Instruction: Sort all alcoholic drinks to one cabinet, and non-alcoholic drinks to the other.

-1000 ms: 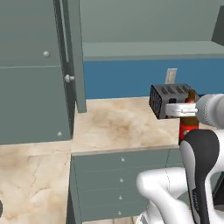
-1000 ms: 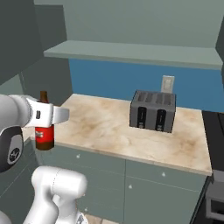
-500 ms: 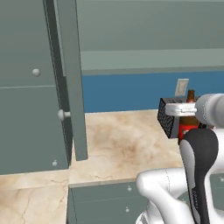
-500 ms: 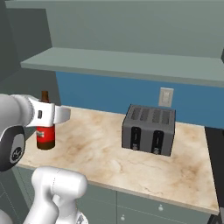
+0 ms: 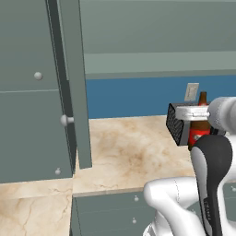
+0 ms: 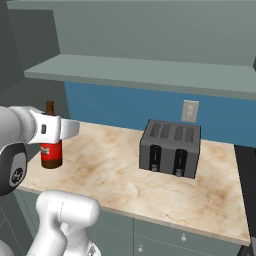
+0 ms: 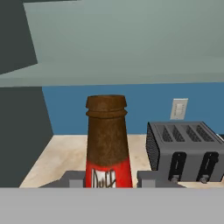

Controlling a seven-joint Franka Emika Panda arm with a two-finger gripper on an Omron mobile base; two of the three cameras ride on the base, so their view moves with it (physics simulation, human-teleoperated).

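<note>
**Beer bottle in my grip, cabinet not reached yet**

My end effector (image 7: 108, 180) is pinching the brown beer bottle (image 7: 107, 142) low on its red label. In the hand view a finger (image 7: 72, 179) sits tight on each side of the glass, and the bottle stands straight up between them. Its brown neck and top stick up in front of the blue wall.

From the right base view, my end effector (image 6: 52, 131) holds the beer bottle (image 6: 51, 148) at the left end of the worktop (image 6: 125, 180). The bottom of the bottle is up in the air, clear of the worktop.

The toaster (image 6: 171, 148) stands well apart to the right, near the wall plug (image 6: 189, 110). A long shelf (image 6: 140, 72) runs along the wall above.

In the left base view the bottle (image 5: 200, 120) peeks out behind my white arm. Far to the left is a tall cabinet (image 5: 34, 92) with its door (image 5: 76, 83) swung open.

I think I am at the carrying step for one alcoholic drink. It is grabbed, but it is not in a cabinet yet. No drink in these pictures sits inside a cabinet, so as far as I can tell most of the sorting is left to do. Next I likely need to take this bottle over to a cabinet.
</note>
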